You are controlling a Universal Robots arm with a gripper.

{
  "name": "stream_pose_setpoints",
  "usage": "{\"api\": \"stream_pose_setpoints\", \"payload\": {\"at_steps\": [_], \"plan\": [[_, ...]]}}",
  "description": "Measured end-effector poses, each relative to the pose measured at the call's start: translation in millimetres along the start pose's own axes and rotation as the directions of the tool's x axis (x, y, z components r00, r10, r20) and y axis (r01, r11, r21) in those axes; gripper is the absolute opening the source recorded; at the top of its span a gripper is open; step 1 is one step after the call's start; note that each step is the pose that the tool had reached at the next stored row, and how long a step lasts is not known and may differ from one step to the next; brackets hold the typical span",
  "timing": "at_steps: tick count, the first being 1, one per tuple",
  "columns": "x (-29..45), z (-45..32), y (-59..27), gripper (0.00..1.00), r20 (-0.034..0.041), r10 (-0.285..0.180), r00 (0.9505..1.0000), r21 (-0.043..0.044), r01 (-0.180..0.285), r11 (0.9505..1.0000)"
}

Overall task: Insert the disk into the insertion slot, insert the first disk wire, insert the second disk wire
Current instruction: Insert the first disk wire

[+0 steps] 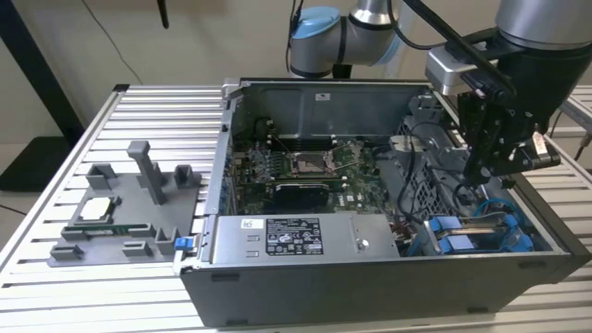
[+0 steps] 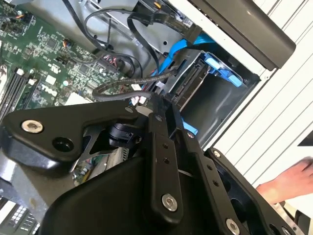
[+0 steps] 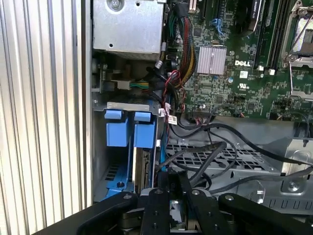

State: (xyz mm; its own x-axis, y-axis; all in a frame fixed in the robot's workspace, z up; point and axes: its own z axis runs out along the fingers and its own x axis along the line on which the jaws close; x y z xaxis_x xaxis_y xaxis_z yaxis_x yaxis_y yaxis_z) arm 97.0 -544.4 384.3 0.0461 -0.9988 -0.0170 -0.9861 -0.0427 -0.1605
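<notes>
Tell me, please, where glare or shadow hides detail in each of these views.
Exterior view: soft, even light on the table; the insertion slot inside the case is dimmer. Second wrist view: the table washes out to white, while the end effector is near-black. First wrist view: the heatsink glares pale; the slot's depths past its blue tabs are dark.

Robotics lab bench: slatted aluminium table [image 1: 93, 295], open computer case [image 1: 370, 291], grey parts fixture [image 1: 129, 208], robot arm [image 1: 342, 35]
</notes>
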Motion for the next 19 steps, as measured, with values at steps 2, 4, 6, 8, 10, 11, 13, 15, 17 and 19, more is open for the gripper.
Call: {"api": "stream_pose_setpoints", "payload": {"at_steps": [2,4,6,8,10,11,13,15,17,19], "plan": [[2.1,0.5,-1.5,0.0,-0.0002,0.001,1.0,-0.0013,-0.001,1.0],[4.0,0.9,-2.9,0.0,-0.0003,0.003,1.0,-0.0027,-0.003,1.0],[5.7,1.3,-4.1,0.0,-0.0005,0.004,1.0,-0.0041,-0.004,1.0],[7.1,1.6,-5.3,0.0,-0.0009,0.006,1.0,-0.0055,-0.006,1.0],[8.6,2.0,-6.6,0.0,-0.001,0.007,1.0,-0.0069,-0.007,0.9999],[9.4,2.2,-7.2,0.0,-0.0012,0.008,1.0,-0.0077,-0.008,0.9999],[11.1,2.6,-8.6,0.0,-0.0014,0.01,1.0,-0.0094,-0.01,0.9999],[12.8,3.1,-10.1,0.0,-0.0016,0.011,0.9999,-0.011,-0.011,0.9999],[14.4,3.5,-11.4,0.0,-0.0017,0.013,0.9999,-0.0126,-0.013,0.9998],[15.9,3.9,-12.9,0.0,-0.002,0.014,0.9999,-0.0142,-0.014,0.9998]]}}
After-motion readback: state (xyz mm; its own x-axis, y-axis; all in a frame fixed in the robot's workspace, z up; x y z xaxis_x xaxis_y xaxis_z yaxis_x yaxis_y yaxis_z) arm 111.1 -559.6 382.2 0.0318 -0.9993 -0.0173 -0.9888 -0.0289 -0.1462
